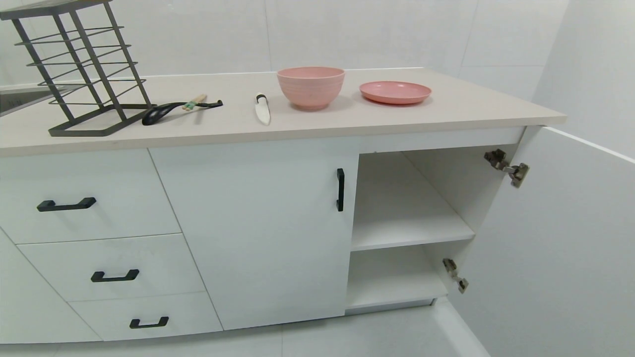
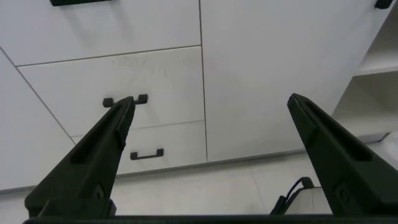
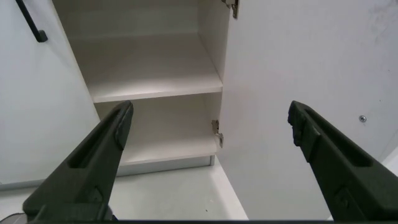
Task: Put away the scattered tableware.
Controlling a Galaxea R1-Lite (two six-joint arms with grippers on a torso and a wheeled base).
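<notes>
Head view, kitchen cabinet run: a pink ribbed plastic bowl (image 1: 310,87) stands upright on the pale beige worktop (image 1: 446,111), the landmark for all else awaiting storage. Just right of the bowl lies a flat pink plate (image 1: 395,92); just left of it, a white-bladed knife with a black handle (image 1: 262,109). Farther left of the bowl, a black ladle (image 1: 168,110) lies with wooden chopsticks (image 1: 194,102) against its handle, and beyond them stands a dark wire rack (image 1: 84,74).

Below and right of the bowl, the white cabinet door (image 1: 560,238) is swung fully open, baring two white shelves (image 1: 402,218), apparently readied to receive the tableware.

Both arms hang low, beneath the bowl's level. The left pincer (image 2: 211,102) is spread wide and holds nothing, facing the white drawer fronts (image 2: 112,74) below and left of the bowl. The right pincer (image 3: 211,109), equally wide and empty, faces the open compartment, probably because that arm serves it. No item has yet been stored.
</notes>
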